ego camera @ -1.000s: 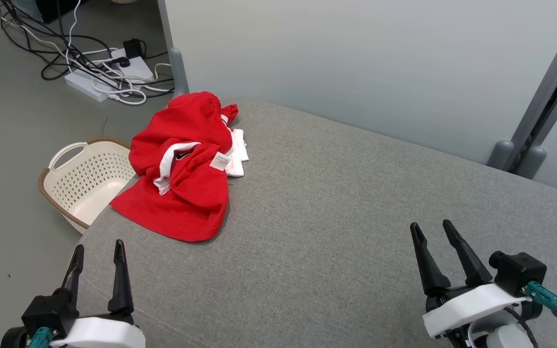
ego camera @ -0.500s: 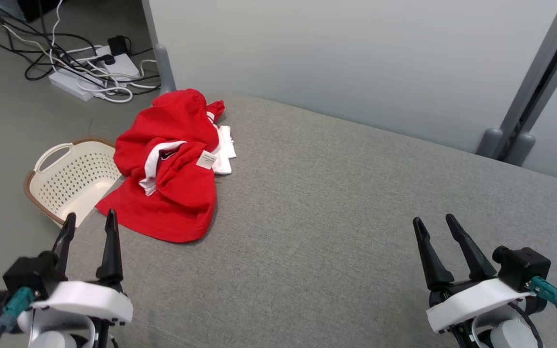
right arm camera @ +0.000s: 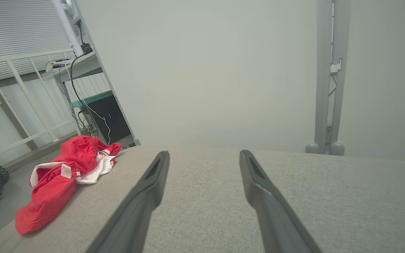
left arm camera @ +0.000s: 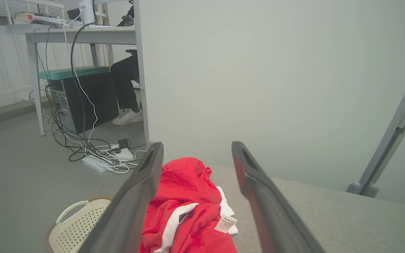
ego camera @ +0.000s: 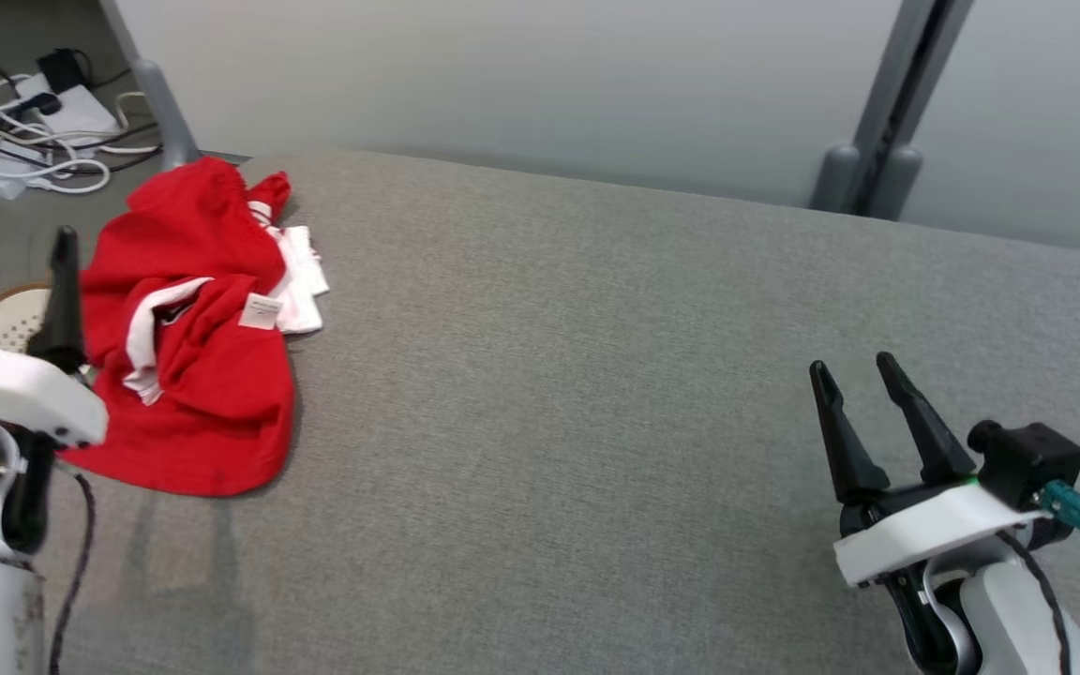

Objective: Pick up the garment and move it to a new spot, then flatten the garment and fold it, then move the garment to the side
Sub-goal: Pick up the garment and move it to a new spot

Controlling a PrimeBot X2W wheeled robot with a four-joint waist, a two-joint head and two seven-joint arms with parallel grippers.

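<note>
Now: reach-to-grasp | crumpled red-and-white fabric garment at far-left corner of grey upholstered surface | left hand wide, empty, at surface's left edge | right hand wide, empty, surface's near-right | best: pinch bunched top fold

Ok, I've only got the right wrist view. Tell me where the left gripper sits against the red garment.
Observer: In the head view the left gripper hangs open at the red garment's left edge, holding nothing.
Operator: Now tell me what's below it.
Observer: A pale perforated basket stands on the floor beside the table's left edge.
Operator: Report anyone nearby.
Observer: The left wrist view shows a person's leg and white shoe under a desk.
</note>
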